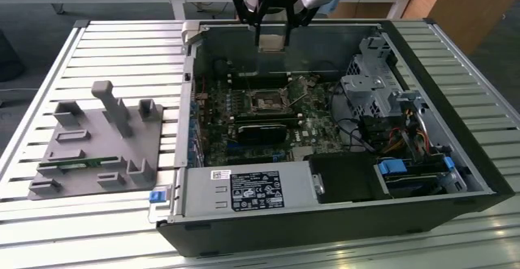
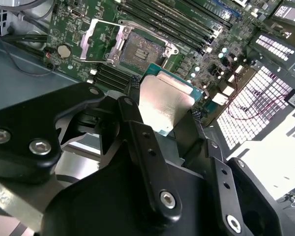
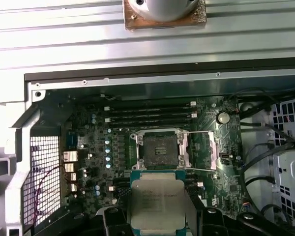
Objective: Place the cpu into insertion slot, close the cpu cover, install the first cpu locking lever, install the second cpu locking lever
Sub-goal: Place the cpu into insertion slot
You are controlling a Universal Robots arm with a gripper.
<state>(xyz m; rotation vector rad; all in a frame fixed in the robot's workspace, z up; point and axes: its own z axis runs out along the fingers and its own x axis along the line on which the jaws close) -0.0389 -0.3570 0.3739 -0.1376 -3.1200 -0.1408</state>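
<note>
My gripper (image 1: 273,38) hangs over the board in the open computer case, shut on the cpu (image 1: 272,45), a small square chip with a silvery top. In both wrist views the cpu (image 2: 162,105) (image 3: 157,204) sits flat between the two black fingers (image 2: 133,83), with the gripper (image 3: 159,216) above the board. The insertion slot (image 1: 267,101) (image 2: 142,49) (image 3: 160,150) lies bare on the green board, its dark pin grid showing. The cpu cover (image 2: 91,39) is swung up and open beside the slot.
The case (image 1: 195,56) lies on its side on a slatted metal table (image 1: 122,44). Inside are a black card (image 1: 264,132), a power supply (image 1: 248,190), a drive cage (image 1: 369,92) and cables. A grey fixture plate (image 1: 97,141) lies at the exterior view's left.
</note>
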